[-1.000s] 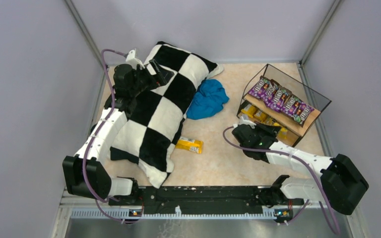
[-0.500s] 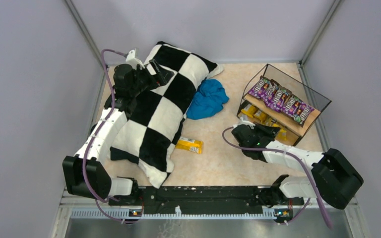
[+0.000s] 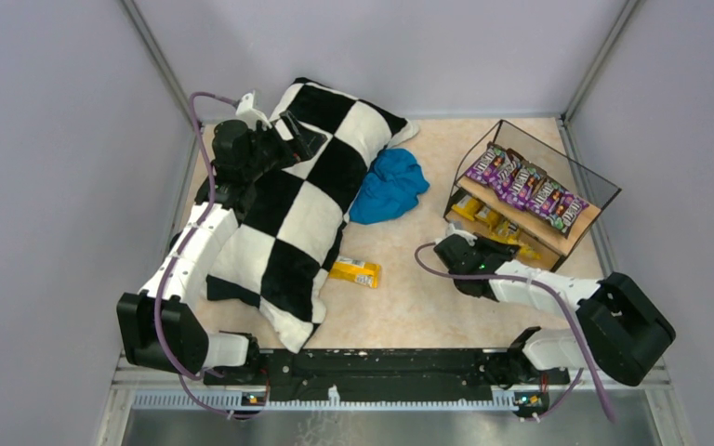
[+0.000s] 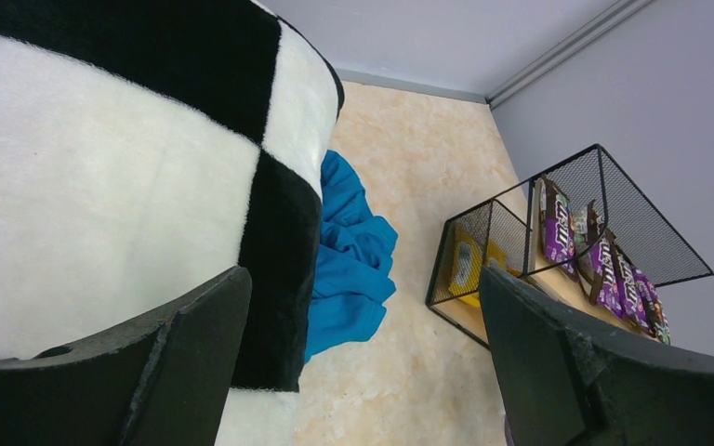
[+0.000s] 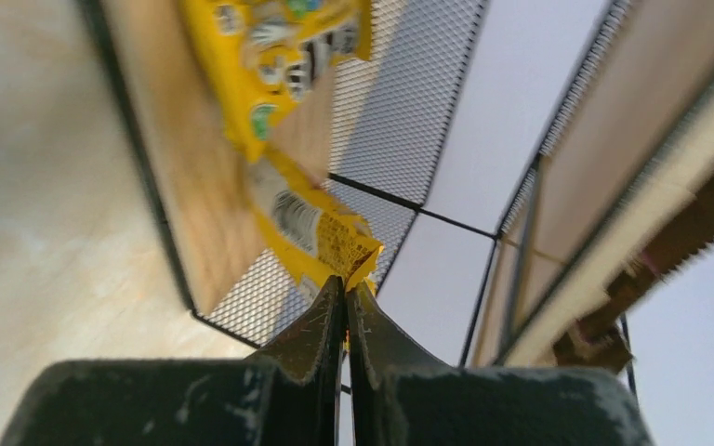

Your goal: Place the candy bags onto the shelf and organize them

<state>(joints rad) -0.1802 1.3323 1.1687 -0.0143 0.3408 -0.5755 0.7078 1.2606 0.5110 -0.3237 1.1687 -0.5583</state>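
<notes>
The shelf stands at the right, a black wire frame with wooden boards. Several purple candy bags lie in a row on its upper board, and yellow bags lie on the lower board. One yellow bag lies on the table by the pillow's corner. My right gripper is at the open front of the lower tier. In the right wrist view it is shut on the edge of a yellow candy bag, next to another yellow bag. My left gripper is open and empty above the pillow.
A black-and-white checkered pillow covers the left half of the table. A crumpled blue cloth lies between the pillow and the shelf. The left wrist view shows the cloth, the shelf and purple bags. Grey walls surround the table.
My right arm's elbow and forearm have shifted a little to the left, while its gripper stays at the lower tier with the yellow bag. The left arm has not moved.
</notes>
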